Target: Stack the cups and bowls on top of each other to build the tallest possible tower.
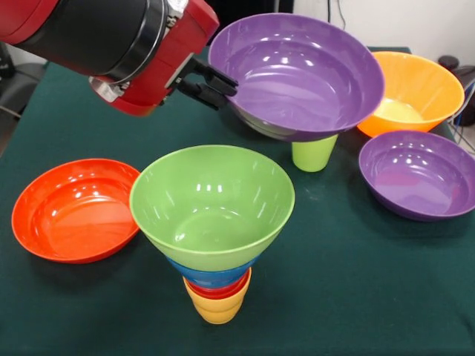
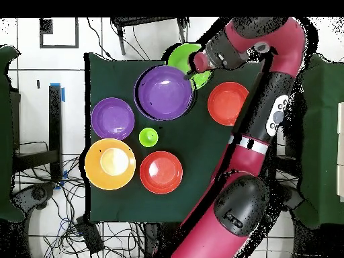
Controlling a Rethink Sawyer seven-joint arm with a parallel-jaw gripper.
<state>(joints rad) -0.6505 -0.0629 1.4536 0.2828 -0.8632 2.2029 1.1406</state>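
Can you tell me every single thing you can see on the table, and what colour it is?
tower: one, yellow cup lowest, then red cup, blue bowl, wide green bowl on top; near the table's front.
held purple bowl: one, purple, lifted in the air, gripped at its rim.
purple bowl: one, purple, on the table beside the orange bowl.
orange bowl: one, orange, far corner.
red-orange bowls: two; one beside the tower, one near the robot's base.
green cup: one, light green, upright, partly behind the held purple bowl.
table: one, dark green cloth.
gripper: one, black fingers shut on the held purple bowl; red and black arm.
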